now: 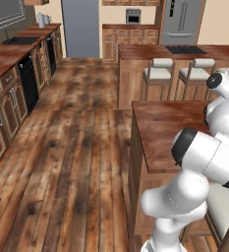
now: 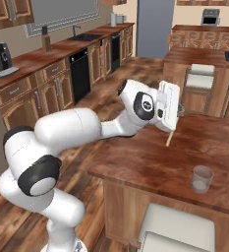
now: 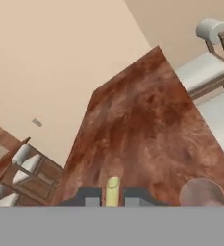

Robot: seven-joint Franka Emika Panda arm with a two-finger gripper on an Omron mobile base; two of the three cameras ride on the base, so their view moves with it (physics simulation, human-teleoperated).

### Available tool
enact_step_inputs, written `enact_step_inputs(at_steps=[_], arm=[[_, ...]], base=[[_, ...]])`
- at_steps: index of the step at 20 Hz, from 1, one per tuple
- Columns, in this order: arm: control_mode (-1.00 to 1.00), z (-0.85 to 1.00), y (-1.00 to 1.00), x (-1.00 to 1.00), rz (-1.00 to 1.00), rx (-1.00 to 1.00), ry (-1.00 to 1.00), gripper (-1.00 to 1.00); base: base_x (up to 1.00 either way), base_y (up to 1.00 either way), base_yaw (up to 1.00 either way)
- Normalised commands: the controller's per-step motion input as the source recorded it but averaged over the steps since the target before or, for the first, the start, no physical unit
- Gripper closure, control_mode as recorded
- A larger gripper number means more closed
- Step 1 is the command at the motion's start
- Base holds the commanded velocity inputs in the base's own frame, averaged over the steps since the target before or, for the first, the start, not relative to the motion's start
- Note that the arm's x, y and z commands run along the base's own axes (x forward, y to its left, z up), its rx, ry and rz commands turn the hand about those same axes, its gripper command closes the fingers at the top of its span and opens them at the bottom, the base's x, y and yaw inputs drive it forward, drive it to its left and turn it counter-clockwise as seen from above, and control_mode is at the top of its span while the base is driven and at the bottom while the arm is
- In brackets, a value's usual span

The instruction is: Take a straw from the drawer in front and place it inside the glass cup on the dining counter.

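While the glass cup (image 2: 202, 178) stands empty and upright near the worktop's (image 2: 150, 162) near edge, the claw (image 2: 171, 129) hangs above the slab farther in and to the cup's left, clamped on a pale straw (image 2: 169, 138) pointing down. Hand view: straw (image 3: 112, 190) between dark fingertips (image 3: 90, 196), cup (image 3: 202, 192) to its right. White-cushioned stools (image 2: 177, 227) flank the worktop.

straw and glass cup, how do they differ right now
The straw is thin, pale yellow and opaque; the glass cup is short, wide and clear. The straw is held off the dining counter in the shut gripper, hanging below it; the glass cup stands upright on the counter. The straw sits farther from the near edge than the cup. Both are over the same counter.
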Motion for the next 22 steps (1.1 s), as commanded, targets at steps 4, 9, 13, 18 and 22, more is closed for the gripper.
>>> enact_step_inputs(at_steps=[4,9,13,18,22], arm=[[-1.00,-0.15,-0.38,-0.01,-0.46,-0.19,0.02,1.00],[-1.00,0.07,-0.12,-0.17,-0.43,-0.02,0.02,1.00],[-1.00,-0.09,0.00,-0.23,-0.34,-0.01,0.00,1.00],[-1.00,-0.39,-0.07,-0.03,-0.30,-0.01,0.00,1.00],[-1.00,-0.41,-0.22,-0.05,-0.24,-0.01,0.00,1.00]], base=[[0.00,0.00,0.00],[0.00,0.00,0.00],[0.00,0.00,0.00],[0.00,0.00,0.00],[0.00,0.00,0.00]])
